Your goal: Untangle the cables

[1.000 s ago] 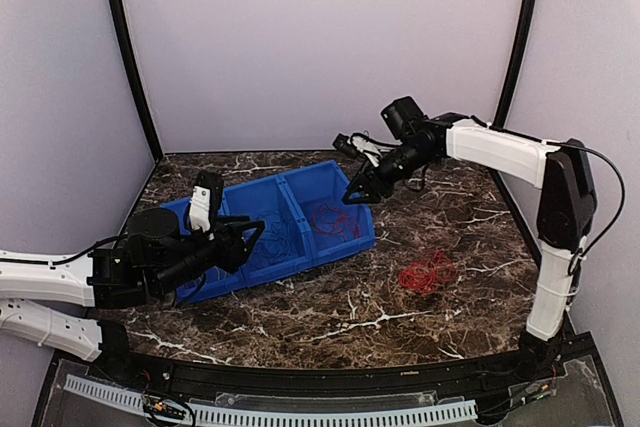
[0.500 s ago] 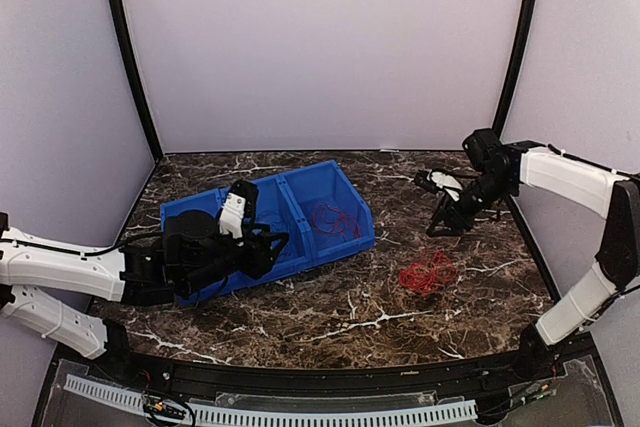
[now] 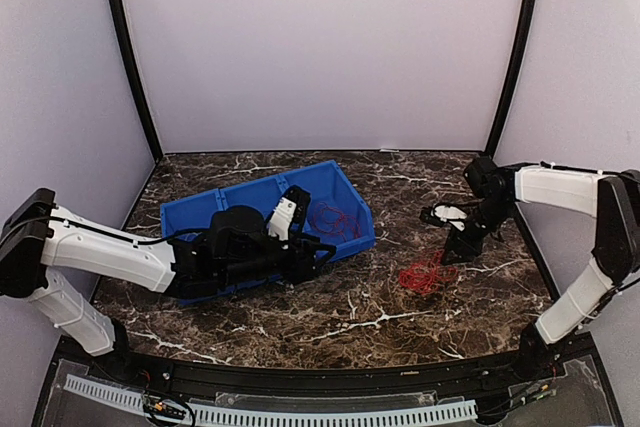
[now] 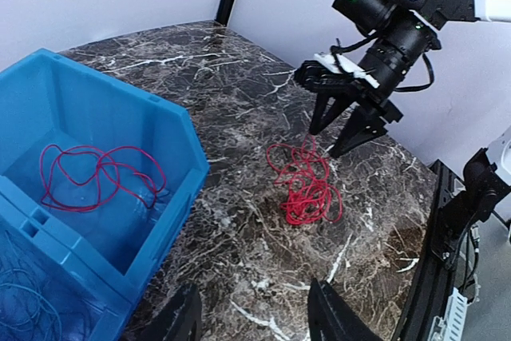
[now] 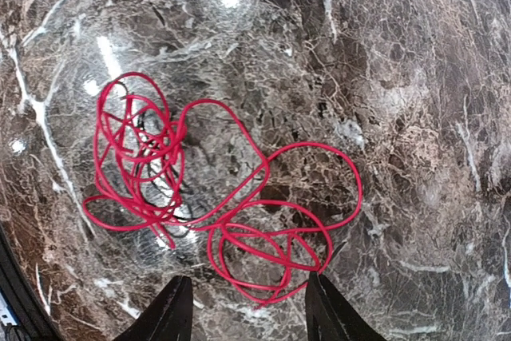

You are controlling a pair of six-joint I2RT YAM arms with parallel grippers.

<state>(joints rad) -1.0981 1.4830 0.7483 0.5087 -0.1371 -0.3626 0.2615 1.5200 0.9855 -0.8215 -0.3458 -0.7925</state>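
Now the right claw (image 3: 447, 253), jaws spread, hangs just above the loose bunch of thin red cable (image 3: 428, 273) near the right edge of the dark marble counter (image 3: 350, 319); one second ago it was over the blue plastic bin (image 3: 345, 185). A second red cable (image 3: 335, 219) lies in the bin's right compartment. The left claw (image 3: 318, 253), jaws apart and empty, has advanced along the bin's front.

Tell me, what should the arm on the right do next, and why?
Probably lower the right hand straight down and close it on a loop of the red cable bunch. The hand hangs open just above that bunch, which lies loose on the table, and it is holding nothing yet, so a short drop looks enough to reach a strand.
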